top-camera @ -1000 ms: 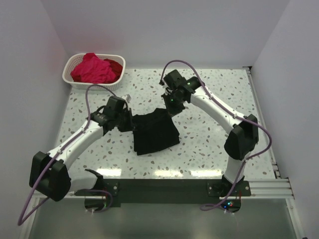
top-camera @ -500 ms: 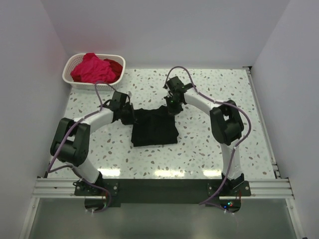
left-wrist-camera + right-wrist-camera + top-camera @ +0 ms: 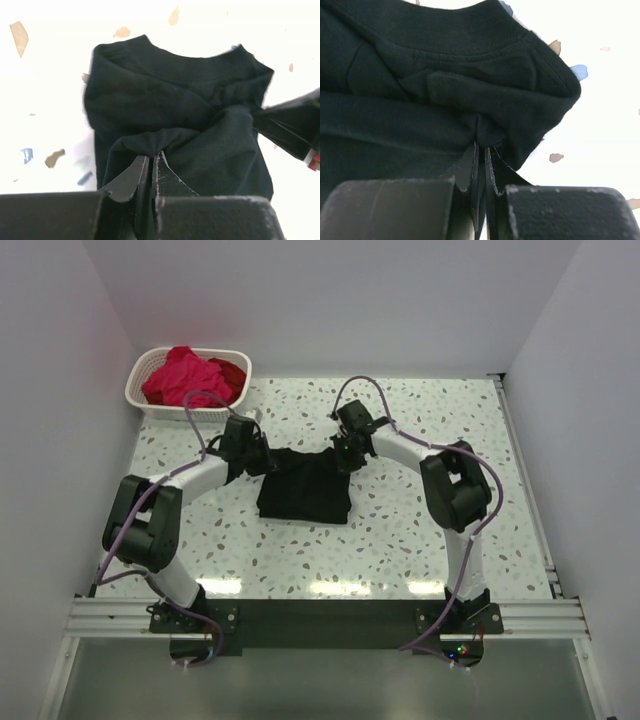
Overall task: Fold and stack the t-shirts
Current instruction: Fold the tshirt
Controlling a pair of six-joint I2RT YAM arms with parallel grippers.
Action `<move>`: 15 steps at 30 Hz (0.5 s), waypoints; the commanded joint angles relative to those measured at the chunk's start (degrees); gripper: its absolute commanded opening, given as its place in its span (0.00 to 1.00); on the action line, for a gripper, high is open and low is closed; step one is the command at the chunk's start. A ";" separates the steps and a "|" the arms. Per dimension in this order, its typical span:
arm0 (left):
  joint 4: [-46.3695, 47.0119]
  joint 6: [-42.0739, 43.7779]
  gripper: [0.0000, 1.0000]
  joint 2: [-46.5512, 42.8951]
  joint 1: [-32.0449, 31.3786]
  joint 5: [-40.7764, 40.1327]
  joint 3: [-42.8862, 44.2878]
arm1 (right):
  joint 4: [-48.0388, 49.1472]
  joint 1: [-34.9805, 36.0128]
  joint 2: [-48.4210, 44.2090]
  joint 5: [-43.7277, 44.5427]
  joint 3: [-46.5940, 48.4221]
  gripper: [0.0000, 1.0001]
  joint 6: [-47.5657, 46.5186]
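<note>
Near the bottom of the overhead frame, the two arm bases stand at the edge of the white speckled surface (image 3: 410, 540). At the centre of the frame lies the large plain black cloth t-shirt (image 3: 305, 498), partly folded into a bunched block on the surface. The left end effector (image 3: 258, 458) is pressed together on a gathered fold at the shirt's upper left corner. The right end effector (image 3: 344, 454) pinches the puckered hem at the upper right corner. Both wrist views show cloth caught between the tips. Farther back, in the upper left corner, the white lattice plastic basket (image 3: 138, 400) holds a crumpled bright magenta-pink t-shirt (image 3: 182, 380). A deep red t-shirt (image 3: 233, 371) shows at the basket's right side.
</note>
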 commanded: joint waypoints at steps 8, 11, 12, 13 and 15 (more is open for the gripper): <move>5.14 -2.49 0.00 5.26 0.31 -10.91 -1.64 | 2.88 -1.80 -5.32 -2.13 -2.85 0.00 1.02; 5.75 -3.02 0.00 3.59 0.58 -11.37 -3.66 | 5.16 -3.82 -7.08 -3.97 -4.96 0.00 3.04; 5.75 -3.11 0.00 2.89 0.58 -11.36 -3.85 | 6.21 -4.61 -7.17 -4.15 -5.92 0.00 3.39; 5.75 -2.68 0.00 2.36 0.67 -11.19 -3.93 | 7.27 -5.32 -7.61 -4.94 -6.98 0.00 4.18; 5.75 -2.32 0.00 2.01 0.67 -10.75 -3.67 | 7.89 -5.67 -7.70 -6.17 -7.42 0.00 4.71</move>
